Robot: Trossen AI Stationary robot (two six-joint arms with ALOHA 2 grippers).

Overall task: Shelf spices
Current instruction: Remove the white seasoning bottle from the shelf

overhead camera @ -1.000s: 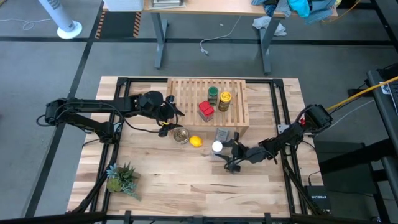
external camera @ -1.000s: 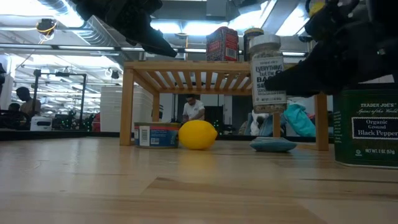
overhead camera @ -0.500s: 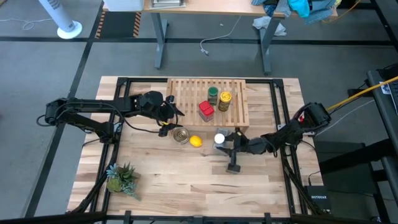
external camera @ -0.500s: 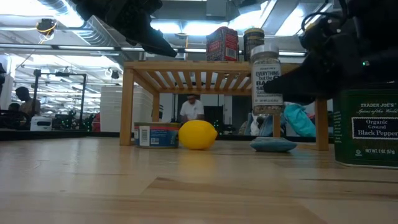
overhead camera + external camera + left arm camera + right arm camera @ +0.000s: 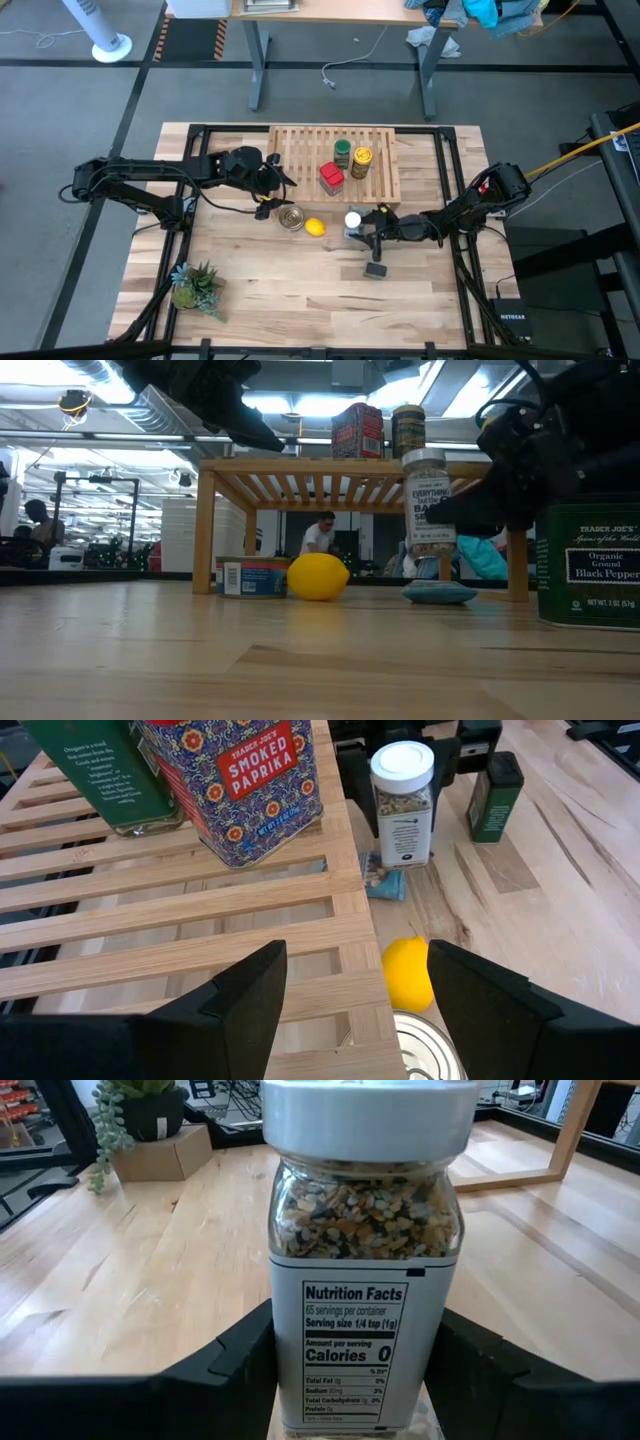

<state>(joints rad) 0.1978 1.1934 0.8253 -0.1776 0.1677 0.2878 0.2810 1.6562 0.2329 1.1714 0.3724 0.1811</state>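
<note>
Hovering at the left edge of the light-wood slatted shelf (image 5: pixel 337 165), the left gripper (image 5: pixel 271 180) has its dark fingers (image 5: pixel 240 1000) spread apart with nothing between them, above the slats. Just in front of the shelf's left front corner, on the butcher-block surface (image 5: pixel 260 290), lie a silver round tin (image 5: pixel 291 217) and a yellow lemon (image 5: pixel 314 227). On top of the shelf stand the red paprika tin (image 5: pixel 331 178), the green-lidded jar (image 5: pixel 342 151) and the yellow-lidded jar (image 5: pixel 361 161), close together. A flat blue packet (image 5: pixel 440 592) lies just in front of the shelf. The white-lidded glass jar of seasoning (image 5: pixel 352 221) hangs clear of the surface, upright, just in front of the shelf, clamped between the fingers (image 5: pixel 240 1355) of the right gripper (image 5: pixel 366 226). The dark green pepper tin (image 5: pixel 374 270) stands on the surface further forward of the shelf.
</note>
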